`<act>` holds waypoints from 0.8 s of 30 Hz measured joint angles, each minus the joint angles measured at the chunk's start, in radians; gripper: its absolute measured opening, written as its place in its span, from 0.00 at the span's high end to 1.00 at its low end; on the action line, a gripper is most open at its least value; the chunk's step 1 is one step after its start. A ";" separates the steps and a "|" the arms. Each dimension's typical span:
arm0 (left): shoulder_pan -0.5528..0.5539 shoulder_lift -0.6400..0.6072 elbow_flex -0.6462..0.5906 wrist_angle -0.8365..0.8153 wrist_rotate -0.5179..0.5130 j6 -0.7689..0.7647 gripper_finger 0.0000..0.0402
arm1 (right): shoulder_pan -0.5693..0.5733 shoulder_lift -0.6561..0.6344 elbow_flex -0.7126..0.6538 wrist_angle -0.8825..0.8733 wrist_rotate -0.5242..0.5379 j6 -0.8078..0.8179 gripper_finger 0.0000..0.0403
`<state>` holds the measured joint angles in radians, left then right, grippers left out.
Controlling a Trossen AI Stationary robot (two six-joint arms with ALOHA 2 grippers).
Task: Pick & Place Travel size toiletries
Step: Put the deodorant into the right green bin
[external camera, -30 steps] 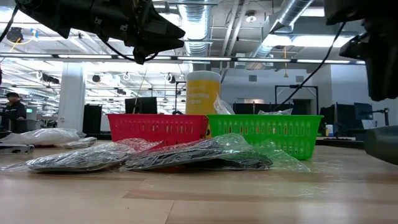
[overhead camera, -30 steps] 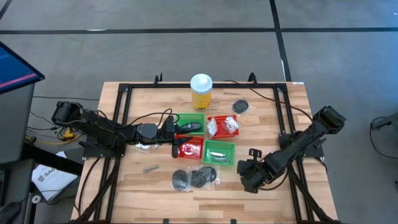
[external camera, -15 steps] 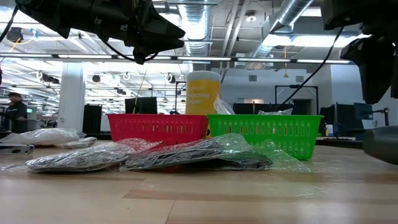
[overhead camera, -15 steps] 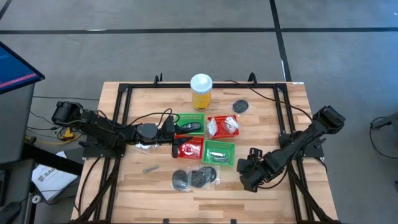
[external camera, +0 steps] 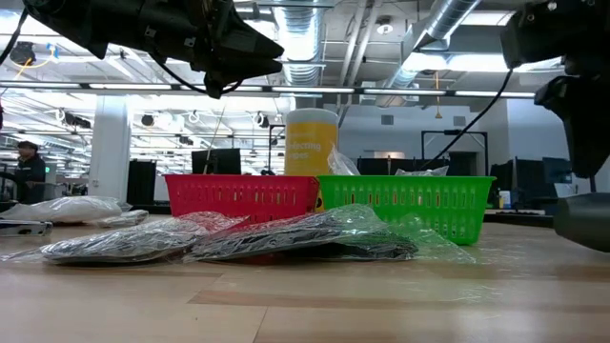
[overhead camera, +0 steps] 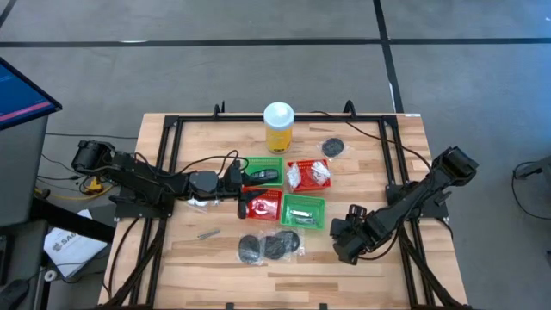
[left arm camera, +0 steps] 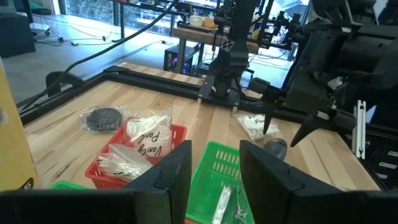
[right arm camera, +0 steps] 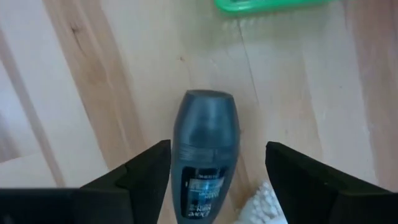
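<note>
Wooden table [overhead camera: 362,164] with a black frame carries all items. Left arm reaches from the table's left side; left gripper [overhead camera: 244,191] hovers above the four square mesh baskets at centre, fingers [left arm camera: 177,169] parted with nothing between them. Right gripper [overhead camera: 346,228] sits low over the table right of the baskets, fingers [right arm camera: 146,168] spread wide either side of a small dark grey roll-on bottle [right arm camera: 205,149] lying on the wood, not clamped on it.

Tall yellow bottle [overhead camera: 278,127] with white cap stands at the far edge.

Baskets: far green basket [overhead camera: 263,170] holds a dark item; far red basket [overhead camera: 308,175] holds white packets [left arm camera: 140,146]; near red basket [overhead camera: 263,205] contents unclear; near green basket [overhead camera: 301,212] holds slim silvery pieces [left arm camera: 224,202].

Black discs in clear wrap [overhead camera: 269,247] lie near the front edge. One black disc [overhead camera: 334,147] lies at the far right. A small grey piece [overhead camera: 207,232] lies apart, front left.
</note>
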<state>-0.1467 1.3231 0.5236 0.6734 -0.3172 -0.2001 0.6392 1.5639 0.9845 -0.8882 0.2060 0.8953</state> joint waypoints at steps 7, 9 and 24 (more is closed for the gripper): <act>0.000 0.000 0.000 0.000 -0.001 0.000 0.68 | 0.000 0.009 -0.001 0.032 0.000 -0.001 0.38; 0.000 0.000 0.000 0.000 -0.001 0.000 0.68 | 0.000 0.015 -0.002 0.032 0.000 -0.001 0.38; 0.000 0.000 -0.003 -0.001 -0.006 0.000 0.68 | 0.000 0.205 0.000 0.073 -0.056 -0.043 0.38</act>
<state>-0.1466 1.3231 0.5205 0.6720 -0.3233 -0.2001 0.6388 1.7686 0.9843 -0.8154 0.1503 0.8527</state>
